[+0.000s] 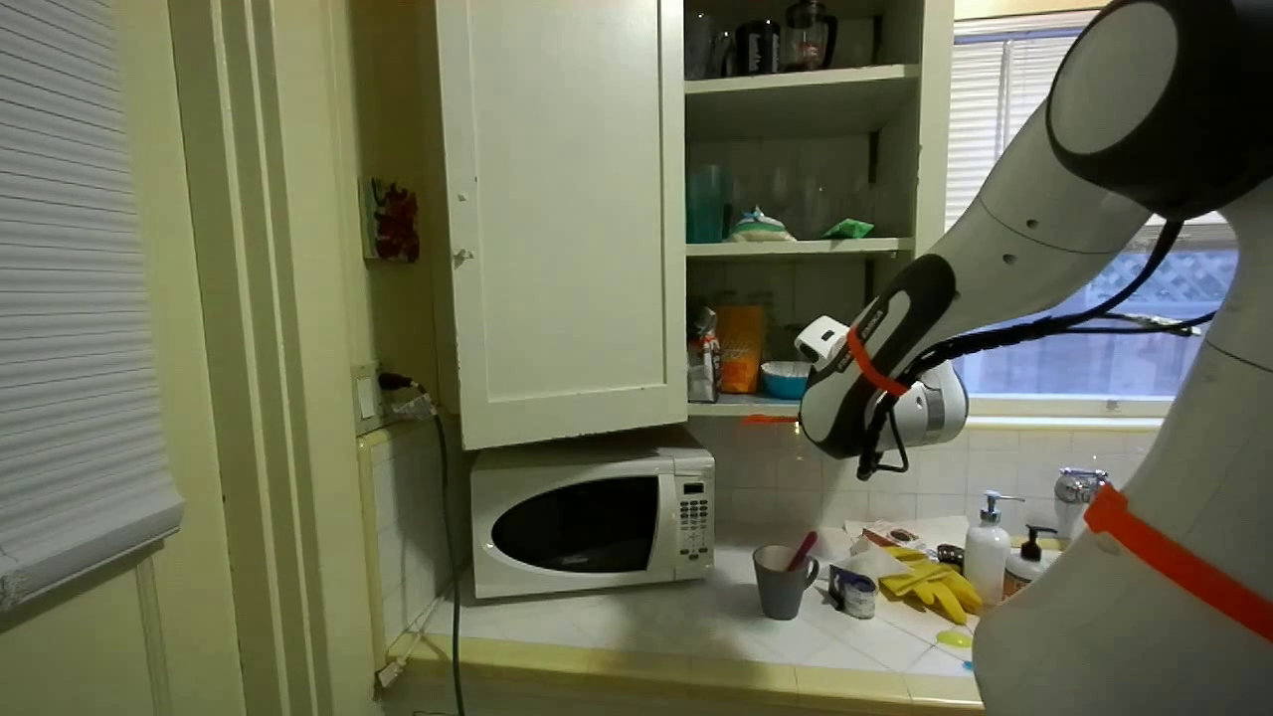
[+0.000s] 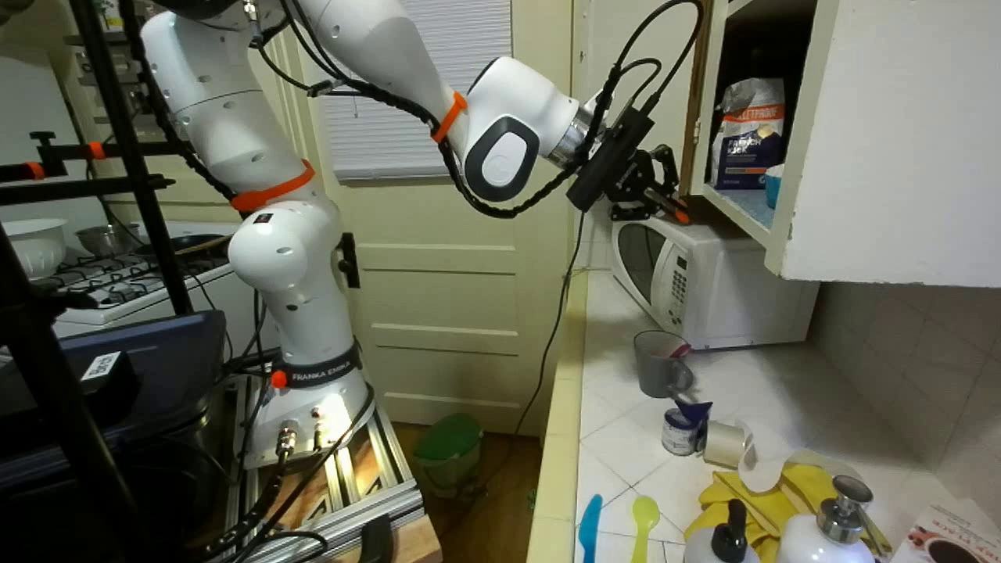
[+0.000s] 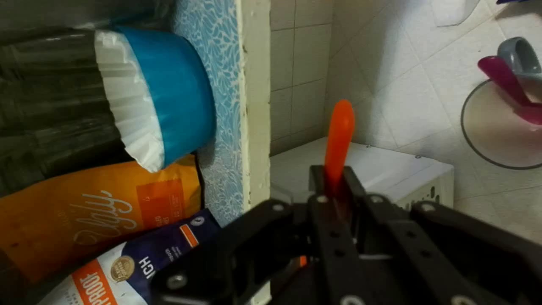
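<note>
My gripper [image 3: 333, 180] is shut on a slim orange utensil [image 3: 341, 127], whose rounded end sticks out past the fingertips. That orange utensil [image 2: 682, 213] shows only as a small tip in an exterior view, and its other end is hidden among the fingers. The gripper [image 2: 665, 205] hangs just above the white microwave [image 2: 743, 293], near the lower edge of the open cupboard. On the counter stands a grey mug [image 1: 781, 597] with a pink utensil [image 1: 802, 550] leaning inside. The same mug [image 3: 487, 142] appears at the right of the wrist view.
Beside the gripper, the cupboard shelf [image 3: 226, 123] holds a blue bowl [image 3: 182, 93] with white paper liners, an orange bag [image 3: 106, 212] and a dark bag [image 3: 169, 250]. The cupboard door [image 1: 567, 229] hangs open. A blue knife [image 2: 590, 528], green spoon [image 2: 645, 520] and yellow gloves [image 1: 930, 582] lie on the counter.
</note>
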Robot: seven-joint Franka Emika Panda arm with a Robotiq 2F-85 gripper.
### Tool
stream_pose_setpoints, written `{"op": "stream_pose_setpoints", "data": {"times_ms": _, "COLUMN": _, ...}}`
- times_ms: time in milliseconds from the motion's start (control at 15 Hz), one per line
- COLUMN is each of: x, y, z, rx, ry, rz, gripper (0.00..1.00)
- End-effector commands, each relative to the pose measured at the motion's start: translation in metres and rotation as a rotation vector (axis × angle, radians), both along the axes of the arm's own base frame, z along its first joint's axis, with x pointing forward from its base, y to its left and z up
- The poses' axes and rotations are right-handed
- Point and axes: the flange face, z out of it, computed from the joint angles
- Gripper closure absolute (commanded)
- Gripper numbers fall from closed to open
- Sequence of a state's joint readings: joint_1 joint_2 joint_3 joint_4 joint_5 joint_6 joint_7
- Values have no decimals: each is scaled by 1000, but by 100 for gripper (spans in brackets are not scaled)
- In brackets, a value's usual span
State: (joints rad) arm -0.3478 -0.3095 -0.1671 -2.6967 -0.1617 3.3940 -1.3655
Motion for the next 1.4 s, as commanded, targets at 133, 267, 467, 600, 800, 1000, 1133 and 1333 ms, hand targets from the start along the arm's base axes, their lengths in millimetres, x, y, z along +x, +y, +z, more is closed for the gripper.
{"op": "stream_pose_setpoints", "data": {"times_ms": 133, "x": -25, "y": 11, "z": -11, "rx": -73, "ry": 110, "rz": 58, "gripper": 97}}
{"op": "stream_pose_setpoints", "data": {"times_ms": 267, "x": -18, "y": 4, "z": -11, "rx": -88, "ry": 151, "rz": 74, "gripper": 97}}
{"op": "stream_pose_setpoints", "data": {"times_ms": 467, "x": -18, "y": 1, "z": -23, "rx": -99, "ry": 231, "rz": 105, "gripper": 97}}
{"op": "stream_pose_setpoints", "data": {"times_ms": 600, "x": -21, "y": -3, "z": -29, "rx": -118, "ry": 276, "rz": 115, "gripper": 97}}
{"op": "stream_pose_setpoints", "data": {"times_ms": 800, "x": -27, "y": -14, "z": -37, "rx": -160, "ry": 335, "rz": 111, "gripper": 97}}
{"op": "stream_pose_setpoints", "data": {"times_ms": 1000, "x": -34, "y": -23, "z": -40, "rx": -210, "ry": 375, "rz": 97, "gripper": 97}}
{"op": "stream_pose_setpoints", "data": {"times_ms": 1133, "x": -36, "y": -27, "z": -41, "rx": -245, "ry": 405, "rz": 88, "gripper": 97}}
{"op": "stream_pose_setpoints", "data": {"times_ms": 1333, "x": -36, "y": -28, "z": -46, "rx": -288, "ry": 451, "rz": 84, "gripper": 97}}
